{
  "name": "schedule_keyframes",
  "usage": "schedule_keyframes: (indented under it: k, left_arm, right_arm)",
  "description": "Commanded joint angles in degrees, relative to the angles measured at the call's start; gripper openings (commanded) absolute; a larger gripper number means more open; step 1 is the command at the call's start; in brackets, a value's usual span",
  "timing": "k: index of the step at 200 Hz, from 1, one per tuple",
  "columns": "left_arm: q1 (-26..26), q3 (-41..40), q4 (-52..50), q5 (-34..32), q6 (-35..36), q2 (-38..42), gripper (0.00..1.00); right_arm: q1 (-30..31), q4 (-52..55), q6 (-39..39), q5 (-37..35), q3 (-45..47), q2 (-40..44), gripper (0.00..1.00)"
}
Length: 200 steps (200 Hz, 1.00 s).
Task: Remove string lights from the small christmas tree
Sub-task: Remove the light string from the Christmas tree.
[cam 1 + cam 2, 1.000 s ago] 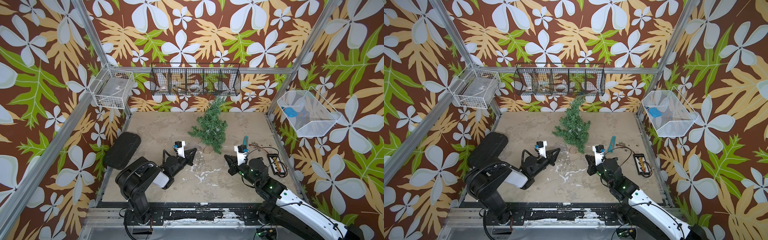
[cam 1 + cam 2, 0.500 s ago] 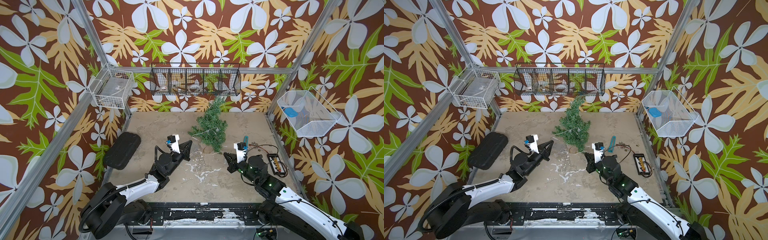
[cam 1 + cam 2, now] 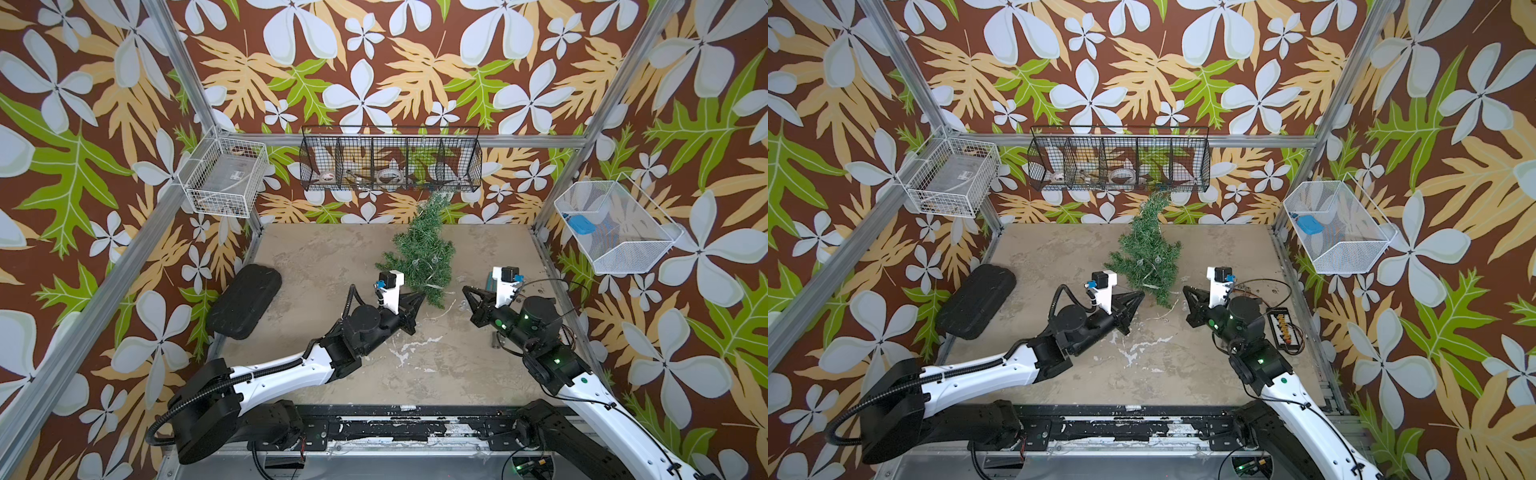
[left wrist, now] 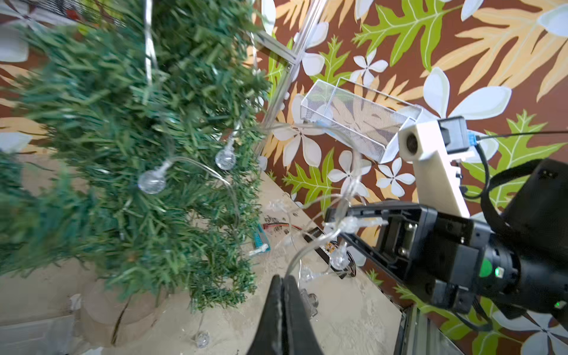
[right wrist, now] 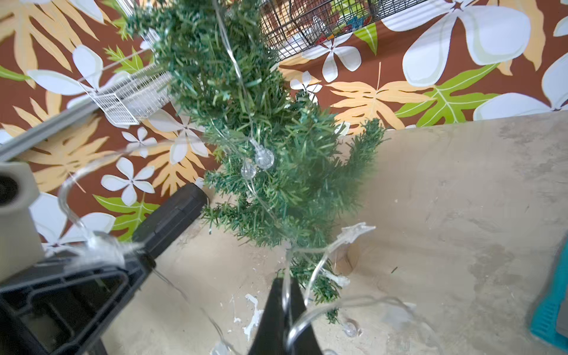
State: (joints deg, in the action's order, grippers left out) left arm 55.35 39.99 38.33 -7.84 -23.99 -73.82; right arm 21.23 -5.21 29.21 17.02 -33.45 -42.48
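Since a second ago the left arm has unfolded and stretched out higher, carrying its pincer toward 3 o'clock in front of the tree. The right one has only edged toward 12, and the tree has hardly shifted. The string lights [image 4: 151,182] are wound through the small christmas tree [image 3: 424,249], which stands tilted mid-table [image 3: 332,257]. Its long axis runs from the foot at 6 o'clock to the tip at 12, pointing at the black wire basket [image 3: 390,160] on the back wall. From the lowest branches the strand trails loose toward 7 o'clock. The left gripper [image 3: 420,296] sits at 9 o'clock of the foot, held well above the table. The right gripper [image 3: 467,291] sits at 3 o'clock, slightly clear, so the left is nearer. Both pairs of jaws are pressed together, and in each wrist view the pale wire runs into the seam, so each seems to pinch the strand. Freeing it likely means drawing toward 6 o'clock, away from the tip. The count is one tree, one strand and two pincers, with two bulbs [image 3: 1140,262] on the foliage and at least three more hanging low.
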Motion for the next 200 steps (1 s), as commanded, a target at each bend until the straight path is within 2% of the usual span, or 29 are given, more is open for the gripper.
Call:
schedule_keyframes:
  k: [1,36,116,158,200]
  left_arm:
    - [0.5,2.0,-1.0,1.4,-1.3,-2.4,0.0]
    - [0.7,4.6,-2.4,2.9,-1.8,-5.6,0.0]
    - [0.6,7.4,-6.2,4.1,-1.9,-8.8,0.0]
    - [0.6,7.5,-6.2,4.5,-2.5,-8.5,0.0]
    - [0.6,7.6,-6.3,4.8,-2.9,-8.5,0.0]
  right_arm:
    - [-2.3,-5.0,3.8,13.5,0.3,0.4,0.0]
    - [-2.3,-9.6,5.2,20.9,1.3,-0.7,0.0]
    - [-2.3,-16.4,9.1,24.0,1.9,-3.7,0.0]
    - [-2.3,-18.5,10.3,23.6,2.0,-5.6,0.12]
    - [-2.3,-20.0,10.9,22.9,1.0,-7.6,0.17]
